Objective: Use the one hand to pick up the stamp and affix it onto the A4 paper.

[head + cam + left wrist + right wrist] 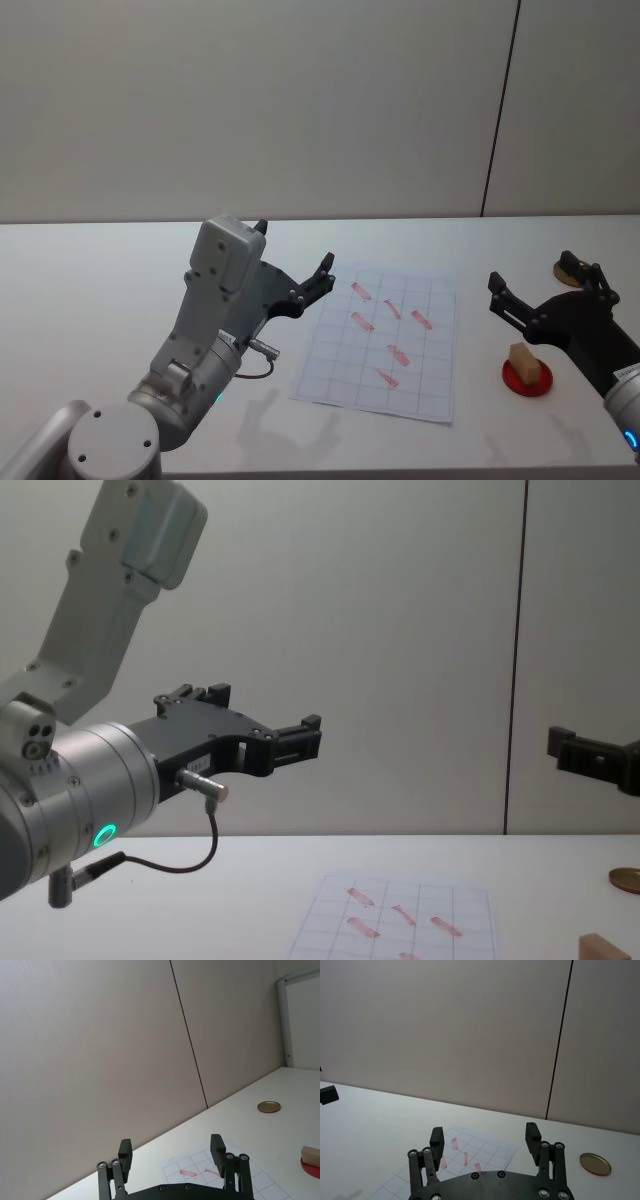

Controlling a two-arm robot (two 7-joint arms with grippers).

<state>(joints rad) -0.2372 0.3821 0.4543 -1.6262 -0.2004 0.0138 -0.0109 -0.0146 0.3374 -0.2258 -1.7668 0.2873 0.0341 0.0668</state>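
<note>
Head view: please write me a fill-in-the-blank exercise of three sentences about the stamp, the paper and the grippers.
1. The stamp sits on a round ___ pad.
2. The stamp lies to the robot's ___ of the A4 paper.
3. The fingers of the left gripper and the right gripper are ___.
Missing words: red; right; open.

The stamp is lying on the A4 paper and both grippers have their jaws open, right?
Not quite. In the head view the stamp sits on the red pad, right of the A4 paper. The left gripper and right gripper do have open jaws.
</note>
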